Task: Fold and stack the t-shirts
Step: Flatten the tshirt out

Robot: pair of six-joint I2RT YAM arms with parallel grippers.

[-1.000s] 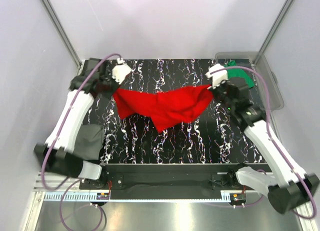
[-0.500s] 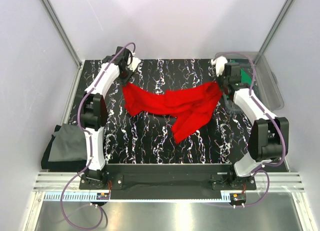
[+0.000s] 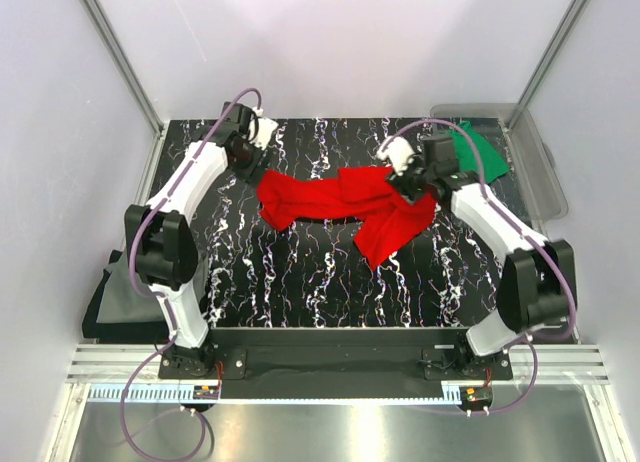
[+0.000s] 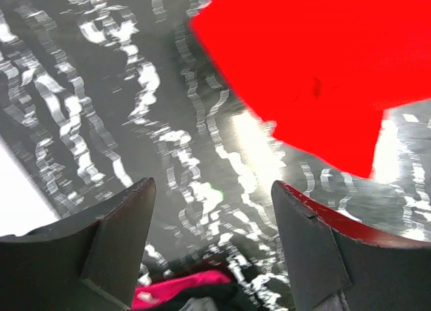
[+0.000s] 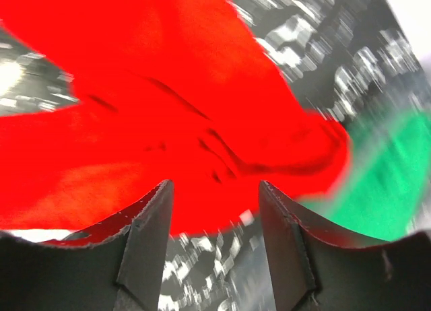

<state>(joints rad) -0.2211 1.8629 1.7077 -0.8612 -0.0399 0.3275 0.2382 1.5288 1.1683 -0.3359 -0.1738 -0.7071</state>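
Observation:
The red t-shirt (image 3: 345, 204) lies bunched in a band across the middle of the black marbled table (image 3: 300, 272), with one flap trailing toward the front. My left gripper (image 3: 252, 164) stands open just off its left end, and the left wrist view shows nothing between the jaws (image 4: 212, 210), with the red cloth (image 4: 316, 62) ahead. My right gripper (image 3: 408, 180) hovers open over the shirt's right part; in its wrist view the red cloth (image 5: 168, 109) lies just beyond the empty jaws (image 5: 215, 210). The green t-shirt (image 3: 478, 147) lies at the back right. The dark grey t-shirt (image 3: 125, 294) lies at the table's front left corner.
A clear plastic bin (image 3: 535, 172) at the back right corner holds the green t-shirt. Grey walls and slanted metal posts enclose the table on three sides. A metal rail runs along the near edge by the arm bases.
Both grippers have opened and let go of the red t-shirt. It was stretched between them and has dropped onto the table in a narrower bunch. The right gripper moved left over it.

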